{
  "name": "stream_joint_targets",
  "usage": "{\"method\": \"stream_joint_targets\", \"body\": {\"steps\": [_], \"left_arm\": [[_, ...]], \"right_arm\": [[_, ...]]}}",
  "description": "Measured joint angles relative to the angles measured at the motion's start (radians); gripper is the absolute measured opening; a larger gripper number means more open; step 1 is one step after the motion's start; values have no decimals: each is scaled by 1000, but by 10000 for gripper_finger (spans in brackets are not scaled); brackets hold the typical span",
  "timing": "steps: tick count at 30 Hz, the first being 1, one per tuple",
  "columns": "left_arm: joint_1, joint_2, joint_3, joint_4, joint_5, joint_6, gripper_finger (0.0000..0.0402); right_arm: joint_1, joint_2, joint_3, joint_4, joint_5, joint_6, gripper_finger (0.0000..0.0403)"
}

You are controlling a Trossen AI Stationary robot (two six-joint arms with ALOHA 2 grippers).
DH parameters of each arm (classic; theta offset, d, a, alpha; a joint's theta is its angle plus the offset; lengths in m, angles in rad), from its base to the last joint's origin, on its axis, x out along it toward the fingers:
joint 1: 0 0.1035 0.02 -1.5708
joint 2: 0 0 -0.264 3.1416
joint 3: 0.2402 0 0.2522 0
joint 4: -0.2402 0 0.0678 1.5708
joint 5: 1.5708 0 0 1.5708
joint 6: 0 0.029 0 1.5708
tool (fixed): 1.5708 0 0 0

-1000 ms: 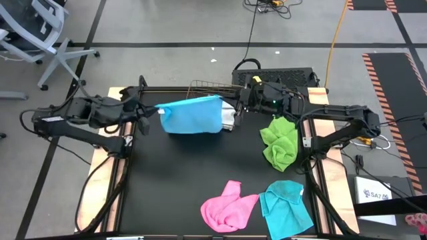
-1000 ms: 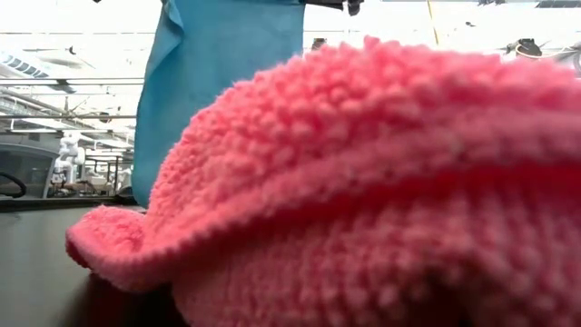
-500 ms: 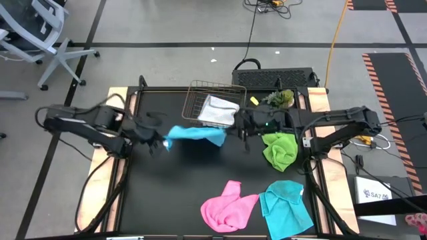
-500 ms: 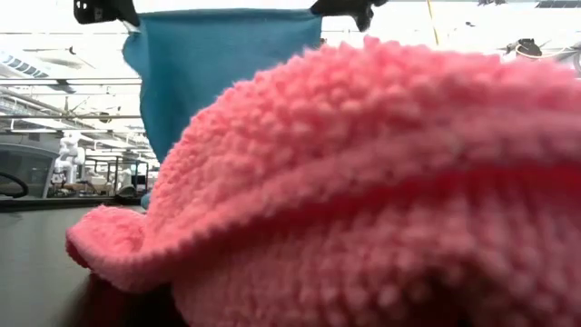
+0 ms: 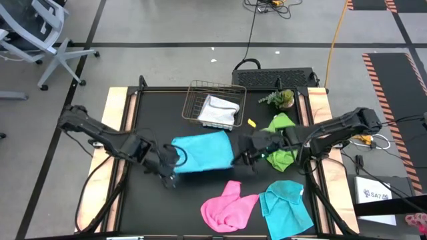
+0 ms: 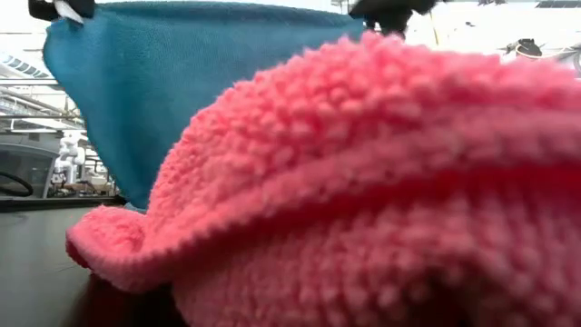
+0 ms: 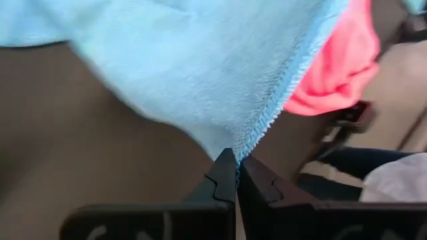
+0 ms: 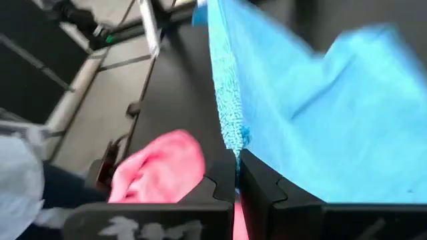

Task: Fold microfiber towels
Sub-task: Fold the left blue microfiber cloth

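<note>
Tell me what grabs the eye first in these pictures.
A cyan-blue towel is stretched over the middle of the table, the left gripper shut on one corner and the right gripper shut on the other. Nearer the front edge a crumpled pink towel lies beside a second cyan-blue towel, and the pink one fills almost the whole low view. A white-grey towel sits in the wire basket at the back.

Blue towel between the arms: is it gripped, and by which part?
Yes. The blue towel is pinched at two corners: the left gripper is shut on one, the right gripper on the other, stretching it between them.
</note>
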Motion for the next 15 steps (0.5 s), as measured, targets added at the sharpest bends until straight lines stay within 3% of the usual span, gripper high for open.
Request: {"method": "stream_joint_targets", "body": {"steps": [6, 15], "left_arm": [[-68, 99, 0, 169, -7, -116, 3], [-137, 281, 0, 396, 120, -253, 5]], "right_arm": [[78, 0, -184, 176, -9, 124, 0], [157, 0, -218, 189, -12, 139, 0]]}}
